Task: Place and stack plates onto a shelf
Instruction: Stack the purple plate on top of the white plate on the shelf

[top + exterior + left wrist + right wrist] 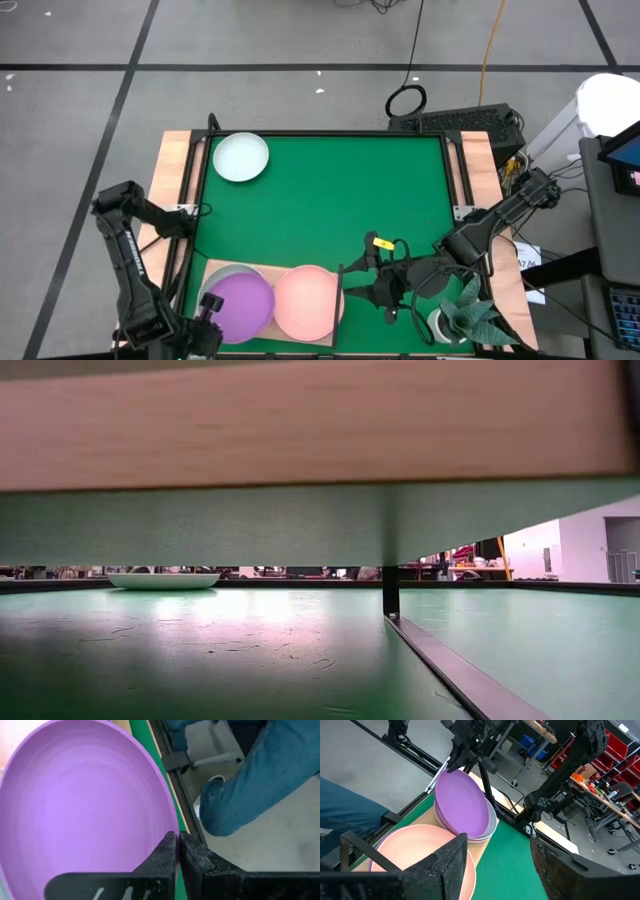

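A purple plate lies on top of a stack at the left end of the light-wood shelf, at the table's near edge. My left gripper is shut on its rim. A salmon pink plate sits on the shelf's right half. My right gripper hovers just right of the pink plate, open and touching nothing. A pale mint plate rests flat on the green mat near the far left corner, and it also shows in the low view. My left gripper pinches the purple plate's rim between its two fingers, on the plate's near-left side. The fingers come at it from the table's near-left corner. The plate is tilted, its held side raised, and its opposite edge rests on the plates below.
The green mat covers the table inside a dark frame. A potted plant stands at the near right corner. A person in blue trousers sits close by the near left edge. The shelf board and its dark upright show in the low view.
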